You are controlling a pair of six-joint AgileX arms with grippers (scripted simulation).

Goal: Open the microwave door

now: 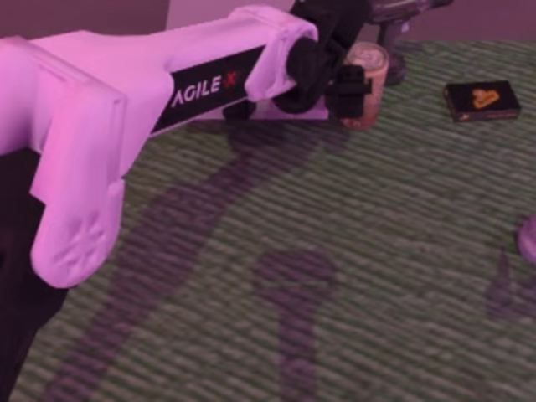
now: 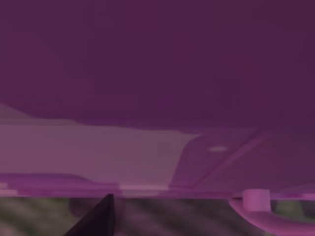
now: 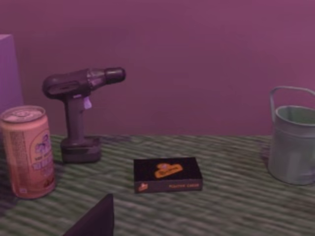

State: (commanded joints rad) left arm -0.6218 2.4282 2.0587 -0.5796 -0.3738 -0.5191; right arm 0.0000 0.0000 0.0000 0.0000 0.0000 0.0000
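Reaching across the table [image 1: 352,276], your left arm had its pincer [image 1: 350,88] at the far edge, just beside the can [image 1: 368,71] and close against the microwave [image 1: 218,12], whose pale body showed only as a strip at the top of the overhead view. From the left wrist, the door [image 2: 98,152] filled nearly everything, with what looked like its handle [image 2: 258,206] low in the picture (I couldn't confirm that). I couldn't tell how far the left pincer was open, or whether it held anything.

To do this step well, you'd want the fingers hooked firmly behind the door's free edge, then a pull along the hinge's arc, not straight back. Mind the can: a wide swing could knock it.

Your right arm sat parked at the right; its wrist saw the can, a drill [image 3: 81,113], a box [image 3: 167,174] and a pail [image 3: 293,142].
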